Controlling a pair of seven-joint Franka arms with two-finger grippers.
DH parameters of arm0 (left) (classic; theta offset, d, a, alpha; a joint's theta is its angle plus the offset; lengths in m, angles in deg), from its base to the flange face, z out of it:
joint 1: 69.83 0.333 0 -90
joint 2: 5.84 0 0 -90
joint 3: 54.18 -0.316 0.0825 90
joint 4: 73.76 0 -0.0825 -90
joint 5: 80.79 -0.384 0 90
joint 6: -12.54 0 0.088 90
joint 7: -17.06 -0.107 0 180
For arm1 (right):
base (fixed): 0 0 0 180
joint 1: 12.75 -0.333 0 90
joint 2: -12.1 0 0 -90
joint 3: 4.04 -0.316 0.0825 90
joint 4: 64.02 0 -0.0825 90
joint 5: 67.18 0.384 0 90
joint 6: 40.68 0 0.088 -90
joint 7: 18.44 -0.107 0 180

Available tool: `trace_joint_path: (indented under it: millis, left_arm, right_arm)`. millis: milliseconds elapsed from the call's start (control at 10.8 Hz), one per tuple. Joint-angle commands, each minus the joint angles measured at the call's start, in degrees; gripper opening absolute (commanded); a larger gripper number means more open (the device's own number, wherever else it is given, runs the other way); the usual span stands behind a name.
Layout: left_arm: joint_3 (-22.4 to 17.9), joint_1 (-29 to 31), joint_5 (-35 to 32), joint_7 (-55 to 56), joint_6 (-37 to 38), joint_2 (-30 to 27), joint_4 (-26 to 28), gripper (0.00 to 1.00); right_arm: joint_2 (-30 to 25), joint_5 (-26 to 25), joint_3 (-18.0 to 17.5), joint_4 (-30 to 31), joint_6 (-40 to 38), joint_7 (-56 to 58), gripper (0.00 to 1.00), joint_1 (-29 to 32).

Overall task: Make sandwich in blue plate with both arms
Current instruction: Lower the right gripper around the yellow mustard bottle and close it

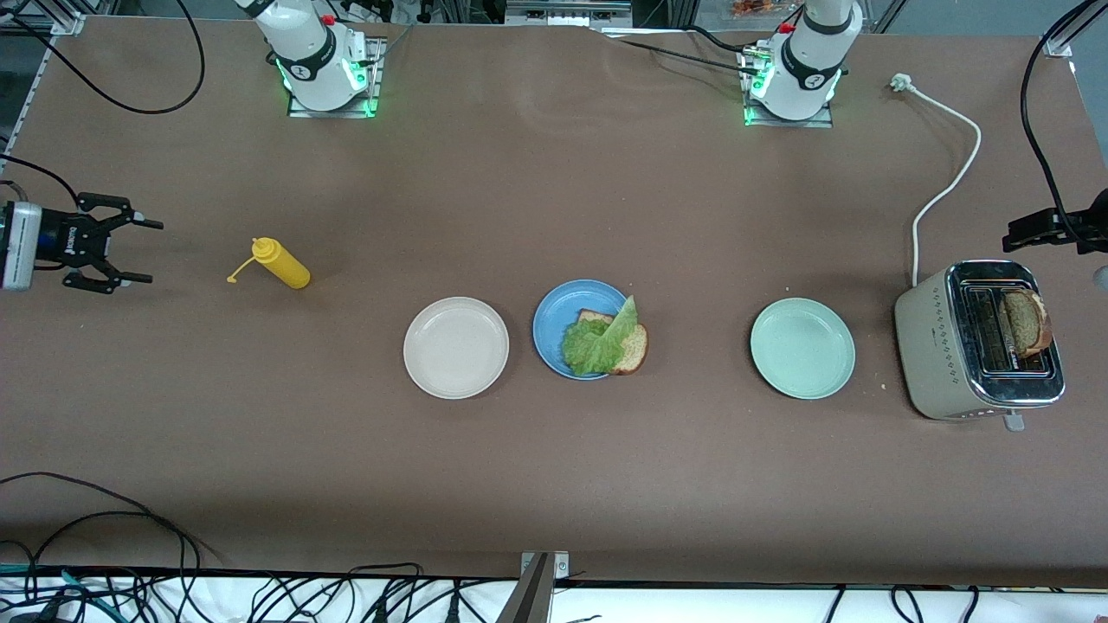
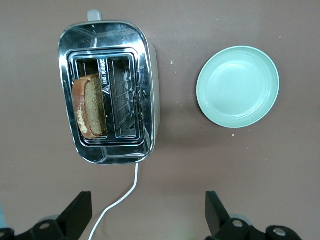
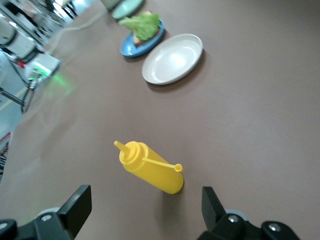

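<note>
Plate first: we see the blue plate (image 1: 571,322) at centre frame in the front view, holding one bread slice (image 1: 630,348) with a lettuce leaf (image 1: 597,342) on top; the slice overhangs the rim toward the mint-green plate (image 1: 802,348). No top slice on it yet. The beige plate (image 1: 456,347) sits beside the blue one, toward the right arm's end of the table.

The second bread slice (image 2: 90,106) stands in one slot of the toaster (image 1: 978,342), at the right of the front frame, beside the mint-green plate. Its white cord (image 1: 948,186) runs up the frame toward the left arm's base.

Right gripper (image 1: 130,251) is at the far left edge of the front view, fingers spread wide, holding nothing. A yellow squeeze bottle (image 1: 281,264) stands upright between it and the plates. The blue plate is well apart from this gripper.

Left gripper (image 2: 147,210) is at the right edge of the front frame, up over the table just beside the toaster, fingers wide apart, empty. Its wrist view looks straight down on the toaster and the mint-green plate. The blue plate is well apart from it too.
</note>
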Motion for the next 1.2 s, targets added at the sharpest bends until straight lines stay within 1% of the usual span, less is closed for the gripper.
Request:
trace_joint_path:
  millis: [0, 93, 278, 463, 648, 833, 1110]
  left_arm:
    - [1.1, -0.1, 0.3, -0.1, 2.3, 0.4, -3.2, 1.0]
    - [1.8, -0.2, 2.6, 0.0, 3.7, -0.3, -3.2, 1.0]
    - [4.5, -0.1, 3.2, 0.8, 3.8, -0.7, -3.2, 1.0]
    - [5.0, -0.6, 3.3, 0.2, 3.8, -0.4, -3.2, 1.0]
    - [6.7, -1.4, 2.5, 0.8, 3.8, 0.0, -3.3, 1.0]
    - [6.8, -1.6, 2.4, 0.5, 3.8, -0.1, -3.3, 1.0]
    - [6.7, -1.6, 2.4, 0.1, 3.8, 0.0, -3.3, 1.0]
  right_arm:
    - [6.7, 5.7, -0.1, 0.5, -4.3, 13.5, 0.98, 4.0]
    - [8.6, 6.7, -0.1, 0.5, -4.6, 16.1, 0.98, 4.7]
    - [12.1, 8.6, -0.1, 0.6, -5.0, 19.5, 0.97, 5.1]
    - [13.0, 11.3, -0.4, 2.1, -5.3, 21.8, 0.97, 4.9]
    - [14.3, 14.1, -0.5, 3.8, -5.6, 26.1, 0.98, 4.9]
    - [16.7, 16.6, -0.9, 3.8, -5.8, 29.6, 0.98, 4.7]
    - [19.0, 17.8, -1.5, 4.2, -5.7, 32.8, 0.98, 4.8]
